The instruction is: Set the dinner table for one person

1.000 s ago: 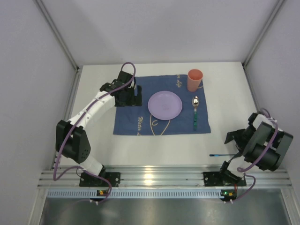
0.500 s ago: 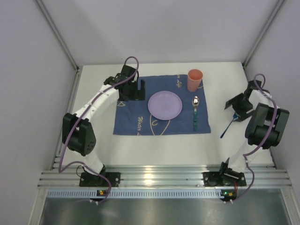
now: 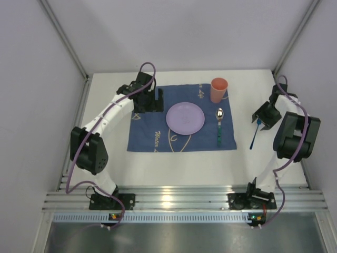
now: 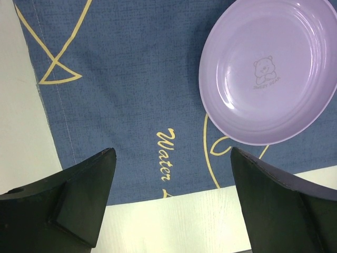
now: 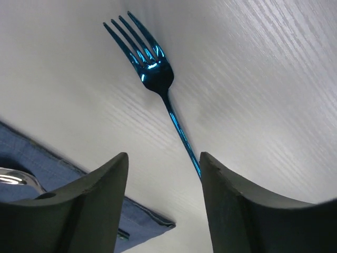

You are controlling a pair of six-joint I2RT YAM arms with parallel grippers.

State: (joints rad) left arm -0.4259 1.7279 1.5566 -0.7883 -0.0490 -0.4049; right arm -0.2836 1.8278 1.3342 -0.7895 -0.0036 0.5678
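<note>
The white dinner table (image 3: 105, 158) carries a dark-blue cloth (image 3: 152, 134) with a lilac plate (image 3: 185, 117), an orange cup (image 3: 219, 90) and a green-handled spoon (image 3: 219, 126). My left gripper (image 3: 157, 100) hovers over the cloth's far left part. In the left wrist view it (image 4: 172, 153) is open and empty, with the plate (image 4: 271, 74) ahead to the right. A blue fork (image 3: 254, 136) lies on the table right of the cloth. My right gripper (image 3: 261, 118) is open at its far end. In the right wrist view (image 5: 163, 156) the fork (image 5: 152, 74) runs ahead, its handle passing the right finger.
White walls and metal posts close in the table at the back and sides. A ribbed aluminium rail (image 3: 179, 199) runs along the near edge. The cloth's corner (image 5: 140, 226) and the spoon's bowl (image 5: 16, 179) show to the left of the right gripper.
My right arm has swung from the near right to the far right of the table, and the fork has moved with it. My left gripper shifted slightly at first, then stayed.
</note>
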